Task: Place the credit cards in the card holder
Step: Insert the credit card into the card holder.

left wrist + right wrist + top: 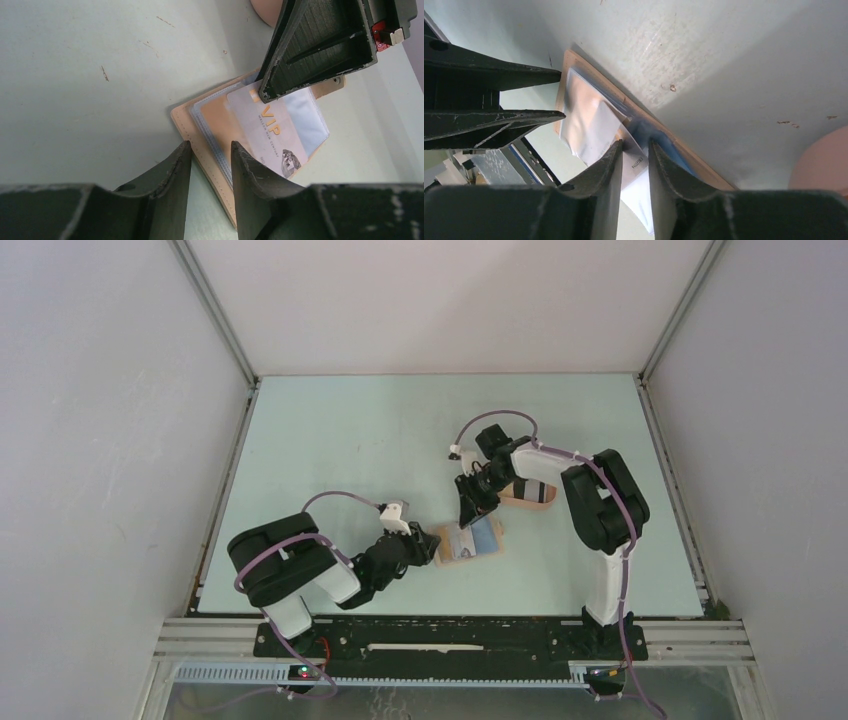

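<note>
Tan card holder (468,540), left tool (210,145) pinching its edge; right tool (635,144) open over white card (277,132), lettered VIP in left wrist view

You have card holder (450,546) lying open and flat: tan bifold, stitched border, clear sleeves (312,117) facing up. White VIP card (272,131), gold lettering, lies slanted across sleeves, far end under open right gripper (635,146); can't tell whether it sits in a slot. Dark-striped card (533,491) lies well apart on peach tray (524,505).
</note>
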Controlling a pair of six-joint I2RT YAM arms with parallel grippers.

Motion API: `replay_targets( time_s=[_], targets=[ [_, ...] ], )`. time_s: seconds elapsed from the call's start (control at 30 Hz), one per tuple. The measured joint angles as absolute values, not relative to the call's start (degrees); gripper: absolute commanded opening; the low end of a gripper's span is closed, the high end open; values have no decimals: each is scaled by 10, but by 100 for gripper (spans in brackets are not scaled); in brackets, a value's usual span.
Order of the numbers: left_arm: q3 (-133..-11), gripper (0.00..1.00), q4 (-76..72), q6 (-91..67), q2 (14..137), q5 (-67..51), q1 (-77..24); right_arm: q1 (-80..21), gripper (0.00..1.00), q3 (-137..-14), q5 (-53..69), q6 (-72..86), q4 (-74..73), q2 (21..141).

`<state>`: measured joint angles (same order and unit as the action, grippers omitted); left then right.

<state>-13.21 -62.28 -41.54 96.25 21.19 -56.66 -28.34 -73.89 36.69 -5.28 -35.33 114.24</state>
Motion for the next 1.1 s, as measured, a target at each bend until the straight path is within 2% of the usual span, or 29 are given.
replay_targets(
  time_s=[0.27,0.5,0.57,0.7,0.83,1.1],
  targets=[
    [-132,40,-627,-416,964,202,-567,-293,49,-739,351,-73,-359,1123],
    [-136,40,-630,-415,969,191,-567,-294,49,-739,326,-97,-365,1098],
    [-136,40,-632,-415,971,190,-567,-294,46,-739,318,-104,-368,1092],
    [-136,40,-633,-415,971,190,-567,-294,26,-737,295,-124,-376,1074],
    [-136,40,-633,-415,971,190,-567,-294,16,-734,275,-151,-396,1043],
    [-136,40,-637,-415,972,188,-567,-298,13,-731,249,-171,-422,1051]
  ],
)
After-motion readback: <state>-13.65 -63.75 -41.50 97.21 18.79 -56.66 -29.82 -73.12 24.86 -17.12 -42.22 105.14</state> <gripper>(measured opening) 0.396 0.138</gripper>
